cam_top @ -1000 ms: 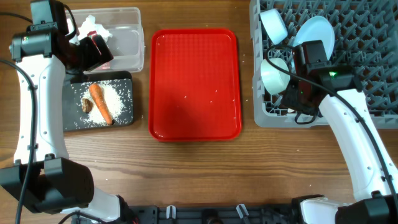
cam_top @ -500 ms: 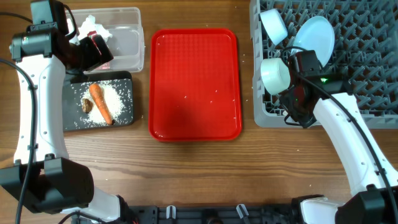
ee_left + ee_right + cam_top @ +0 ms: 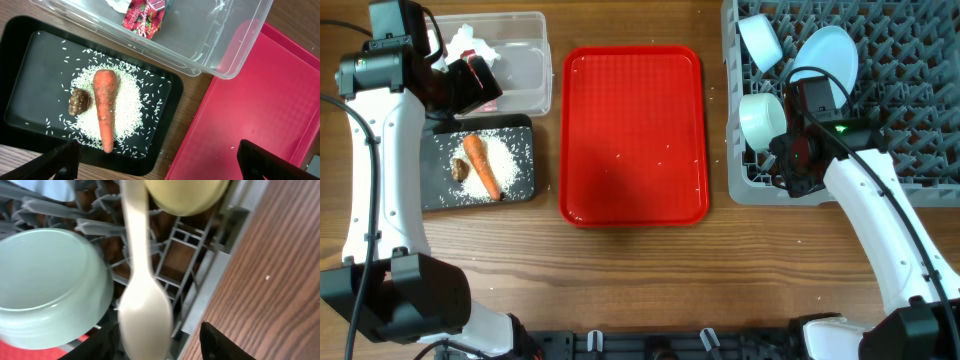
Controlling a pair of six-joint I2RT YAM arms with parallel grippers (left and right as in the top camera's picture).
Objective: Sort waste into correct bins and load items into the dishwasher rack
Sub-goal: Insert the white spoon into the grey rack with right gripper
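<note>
Edging toward 7 o'clock corner of dishwasher rack (image 3: 910,150) | right gripper (image 3: 160,340) fingers parted, white spoon (image 3: 145,312) loose, likely last item | left gripper (image 3: 157,155) splayed, empty

Bright, even and diffuse from above in the overhead view, with only soft shadows beside the flat red plastic serving tray (image 3: 633,135). Sharp edge to edge, faint glare on the clear plastic rectangular tub (image 3: 525,70). Crisp in the left wrist view, down to the white rice-like grains (image 3: 130,100) on the shallow black rectangular tray (image 3: 30,65). Blurs badly in the right wrist view: smeared small white spoon (image 3: 145,305), soft pale blue bowl (image 3: 50,280), murky gaps in the large grey plastic crate (image 3: 197,307).
</note>
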